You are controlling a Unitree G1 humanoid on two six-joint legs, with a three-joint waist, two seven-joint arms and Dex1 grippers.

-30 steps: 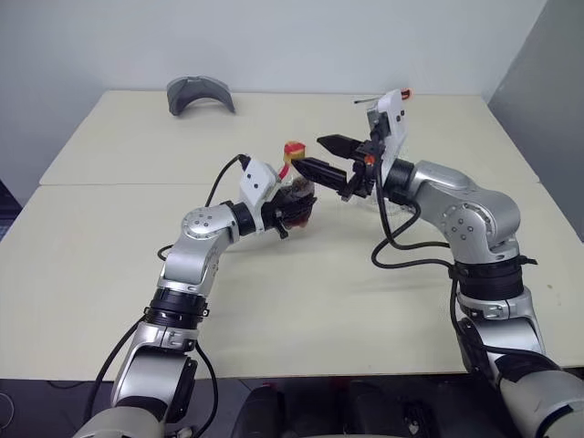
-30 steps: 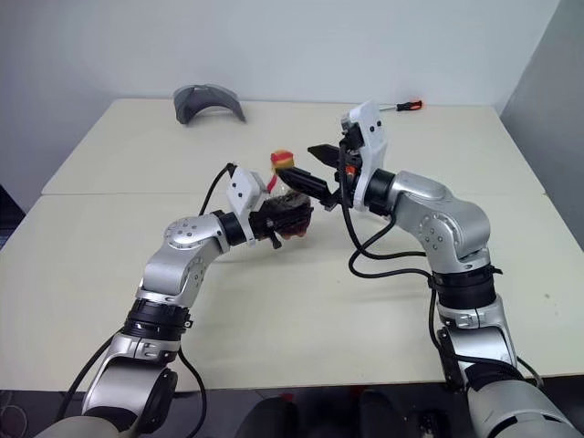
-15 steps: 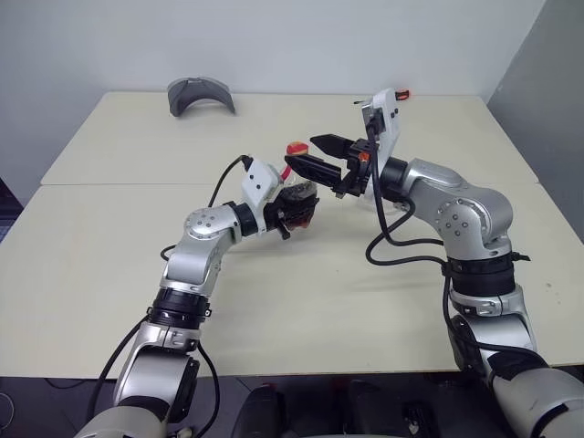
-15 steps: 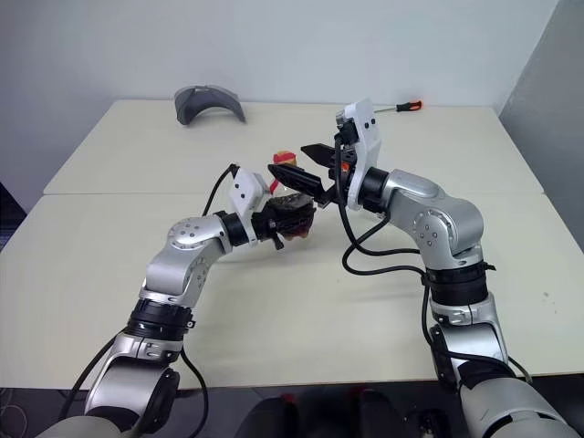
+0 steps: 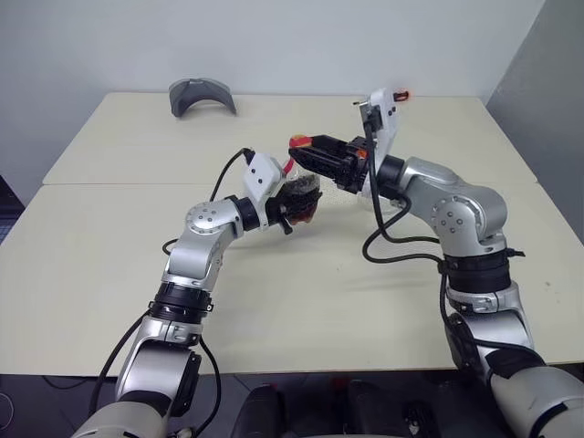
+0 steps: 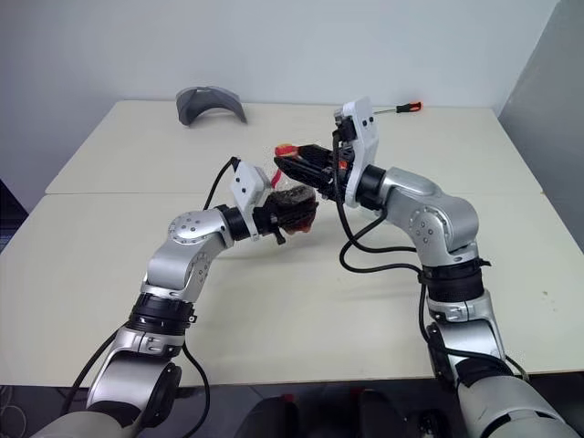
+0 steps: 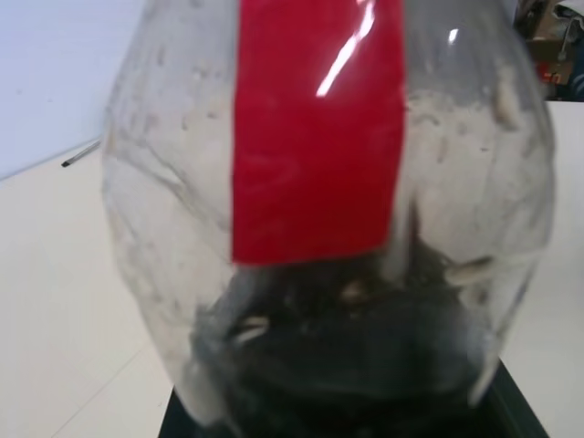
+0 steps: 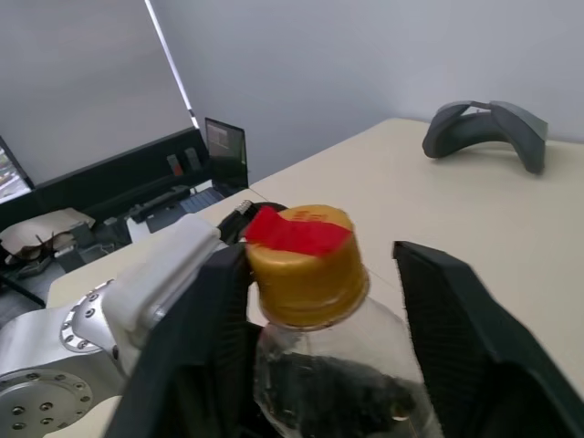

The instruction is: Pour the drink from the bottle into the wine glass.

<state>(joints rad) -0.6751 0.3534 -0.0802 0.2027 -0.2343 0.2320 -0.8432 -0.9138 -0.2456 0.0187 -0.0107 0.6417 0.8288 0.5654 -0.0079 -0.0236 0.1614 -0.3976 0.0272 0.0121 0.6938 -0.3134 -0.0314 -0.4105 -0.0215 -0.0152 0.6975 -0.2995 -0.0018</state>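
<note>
Bottle [image 6: 294, 203] sits up off the table [image 6: 301, 310], tight in the left gripper [image 6: 290, 208], with a little dark drink [image 8: 333, 392] in its bottom, and its yellow cap [image 8: 306, 265] is not off yet. Right gripper [image 8: 324, 301] has one black finger on each side of that cap, with a gap on one side, so I think the step now is opening the bottle, and next those fingers should squeeze and twist. Wine glass [image 5: 394, 203] stands just behind the right arm, partly hidden, and waits for pouring.
</note>
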